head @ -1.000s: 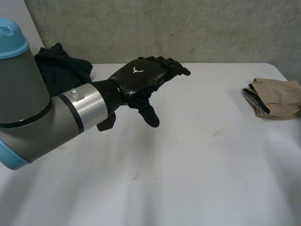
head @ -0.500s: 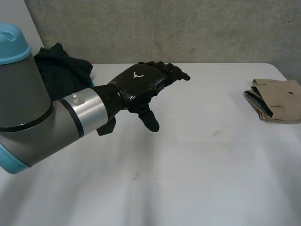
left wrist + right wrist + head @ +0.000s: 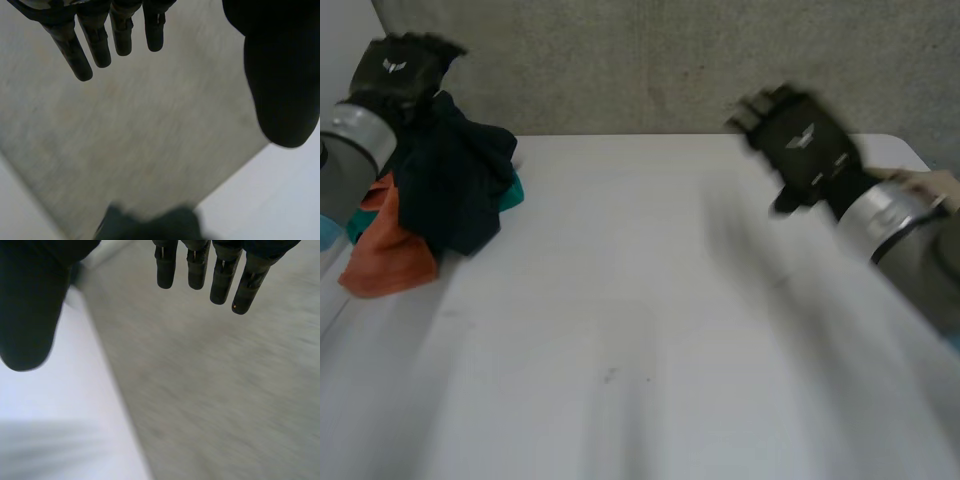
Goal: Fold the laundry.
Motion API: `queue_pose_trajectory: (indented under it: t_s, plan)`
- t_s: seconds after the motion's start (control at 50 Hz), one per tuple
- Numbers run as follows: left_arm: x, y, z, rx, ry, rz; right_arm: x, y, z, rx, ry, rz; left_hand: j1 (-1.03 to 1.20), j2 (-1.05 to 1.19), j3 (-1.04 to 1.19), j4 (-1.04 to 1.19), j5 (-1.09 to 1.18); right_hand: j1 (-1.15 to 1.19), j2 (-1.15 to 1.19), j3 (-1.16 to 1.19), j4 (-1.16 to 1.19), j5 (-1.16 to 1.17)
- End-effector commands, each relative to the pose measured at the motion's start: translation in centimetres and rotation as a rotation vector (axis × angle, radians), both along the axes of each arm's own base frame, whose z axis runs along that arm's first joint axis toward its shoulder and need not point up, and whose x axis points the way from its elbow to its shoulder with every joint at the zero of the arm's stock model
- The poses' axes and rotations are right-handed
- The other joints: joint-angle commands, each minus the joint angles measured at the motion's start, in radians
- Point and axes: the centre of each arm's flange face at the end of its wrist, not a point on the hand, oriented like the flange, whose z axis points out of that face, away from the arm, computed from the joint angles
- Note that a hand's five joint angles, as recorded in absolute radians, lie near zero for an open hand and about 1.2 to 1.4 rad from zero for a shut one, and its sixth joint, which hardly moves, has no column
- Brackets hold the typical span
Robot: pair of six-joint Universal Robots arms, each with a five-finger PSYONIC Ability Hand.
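The near part of the white table (image 3: 620, 360) lies bare in the head view. Farther back, at the table's left edge, the laundry sits in a loose heap: an orange cloth (image 3: 382, 255) lowest and nearest, a dark navy garment (image 3: 455, 185) piled over it, and a strip of teal cloth (image 3: 512, 190) showing at the heap's right side.

The left hand (image 3: 398, 72) hangs just above the top of that heap, at its far left. In the left wrist view its fingers (image 3: 97, 42) are straight and spread and the thumb (image 3: 282, 90) stands well apart from them, with nothing between them. The dark garment (image 3: 150, 225) lies apart from the fingertips there, so the hand is unclenched and holds nothing.

The right hand (image 3: 800, 150) is over the far right of the table, well apart from the heap. The right wrist view shows its fingers (image 3: 222, 280) straight and its thumb (image 3: 27, 315) wide of them, also empty and touching nothing. Under the thumb is the table's white top, and beyond the fingertips the grey wall (image 3: 225, 390).

Just behind the right wrist, at the table's far right edge, a beige cloth (image 3: 932, 183) shows in part, too blurred to tell how it lies
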Motion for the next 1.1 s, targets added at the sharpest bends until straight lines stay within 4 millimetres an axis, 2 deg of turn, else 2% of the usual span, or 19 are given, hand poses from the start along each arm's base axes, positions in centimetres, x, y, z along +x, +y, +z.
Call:
queue_pose_trajectory:
  t_s: [0.02, 0.12, 0.26, 0.3, 0.4, 0.56, 0.64, 0.66, 0.72, 0.74, 0.8, 0.82, 0.86, 0.9, 0.96, 1.04, 1.06, 1.08, 1.1]
  plan:
    - [4.6, -6.0, -7.1, 0.043, -0.188, 0.102, 2.3, 5.6, -4.8, 0.156, 0.061, 0.134, 0.036, 0.033, 0.025, 0.032, 0.017, -0.024, -0.044, -0.037, -0.056, -0.058]
    - [4.5, -7.2, -12.0, 0.081, -0.274, 0.041, 1.7, 5.6, -5.8, 0.188, 0.075, 0.079, 0.042, 0.039, 0.031, 0.038, 0.023, -0.024, -0.044, -0.037, -0.056, -0.058]
    - [4.2, -8.4, -14.9, 0.044, -0.278, 0.003, 1.0, 5.7, -6.9, 0.236, 0.091, 0.023, 0.235, 0.233, 0.224, 0.231, 0.216, -0.024, -0.044, -0.037, -0.056, -0.058]
    - [4.2, -8.8, -15.2, 0.025, -0.277, 0.007, 0.9, 5.8, -7.2, 0.251, 0.096, 0.017, 0.387, 0.385, 0.376, 0.384, 0.369, -0.024, -0.044, -0.037, -0.056, -0.058]
    - [3.5, -9.2, -14.9, -0.026, -0.274, 0.009, 0.7, 6.2, -7.7, 0.274, 0.104, 0.013, 1.168, 1.165, 1.157, 1.164, 1.149, -0.024, -0.044, -0.037, -0.056, -0.058]
    - [2.8, -9.8, -12.7, -0.143, -0.256, 0.13, 0.2, 5.8, -7.8, 0.279, 0.102, -0.009, 1.198, 1.196, 1.187, 1.194, 1.179, -0.024, -0.044, -0.037, -0.056, -0.058]
    - [0.5, -8.6, -6.7, -0.269, -0.22, 0.13, 0.0, 5.3, -7.6, 0.269, 0.097, -0.019, 1.198, 1.196, 1.187, 1.194, 1.179, -0.024, -0.044, -0.037, -0.056, -0.058]
    - [-0.5, -7.7, -3.5, -0.331, -0.187, 0.117, 0.0, 5.3, -7.5, 0.269, 0.096, -0.021, 1.198, 1.196, 1.187, 1.194, 1.179, -0.024, -0.044, -0.037, -0.056, -0.058]
    - [-2.0, -5.7, 1.3, -0.409, -0.106, 0.076, -0.1, 4.9, -7.3, 0.262, 0.09, -0.039, 1.198, 1.196, 1.187, 1.194, 1.179, -0.024, -0.044, -0.037, -0.056, -0.058]
    - [-3.1, -4.0, 4.3, -0.456, -0.041, 0.044, -0.3, 4.8, -7.3, 0.263, 0.089, -0.05, 1.198, 1.196, 1.187, 1.194, 1.179, -0.024, -0.044, -0.037, -0.056, -0.058]
    - [-4.5, -1.0, 8.5, -0.509, 0.06, -0.015, -0.8, 4.3, -7.1, 0.261, 0.078, -0.101, 1.198, 1.196, 1.187, 1.194, 1.179, -0.024, -0.044, -0.037, -0.056, -0.058]
    - [-5.3, 1.0, 10.4, -0.522, 0.114, -0.057, -0.9, 4.2, -7.1, 0.259, 0.077, -0.113, 1.198, 1.196, 1.187, 1.194, 1.179, -0.024, -0.044, -0.037, -0.056, -0.058]
    - [-6.0, 3.1, 11.8, -0.525, 0.162, -0.103, -1.1, 4.0, -6.9, 0.253, 0.075, -0.138, 1.198, 1.196, 1.187, 1.194, 1.179, -0.024, -0.044, -0.037, -0.056, -0.058]
    - [-7.2, 6.0, 12.4, -0.493, 0.219, -0.178, -1.3, 3.6, -6.6, 0.244, 0.07, -0.17, 1.198, 1.196, 1.187, 1.194, 1.179, -0.024, -0.044, -0.037, -0.056, -0.058]
    - [-9.2, 8.8, 11.7, -0.435, 0.259, -0.262, -1.7, 3.1, -6.2, 0.23, 0.062, -0.213, 1.198, 1.196, 1.187, 1.194, 1.179, -0.024, -0.044, -0.037, -0.056, -0.058]
    - [-13.3, 13.1, 8.1, -0.299, 0.262, -0.407, -2.8, 1.9, -5.4, 0.214, 0.037, -0.278, 1.198, 1.196, 1.187, 1.194, 1.179, -0.024, -0.044, -0.037, -0.056, -0.058]
    - [-14.6, 14.7, 6.3, -0.233, 0.252, -0.459, -3.1, 1.6, -5.3, 0.213, 0.027, -0.29, 1.198, 1.196, 1.187, 1.194, 1.179, -0.024, -0.044, -0.037, -0.056, -0.058]
    - [-15.3, 15.7, 5.2, -0.193, 0.241, -0.487, -3.3, 1.4, -5.1, 0.214, 0.016, -0.301, 1.134, 1.132, 1.124, 1.131, 1.116, -0.024, -0.044, -0.037, -0.056, -0.058]
    - [-16.0, 16.8, 4.1, -0.151, 0.226, -0.519, -3.5, 1.2, -5.0, 0.217, 0.006, -0.309, 0.916, 0.913, 0.905, 0.912, 0.897, -0.024, -0.044, -0.037, -0.056, -0.058]
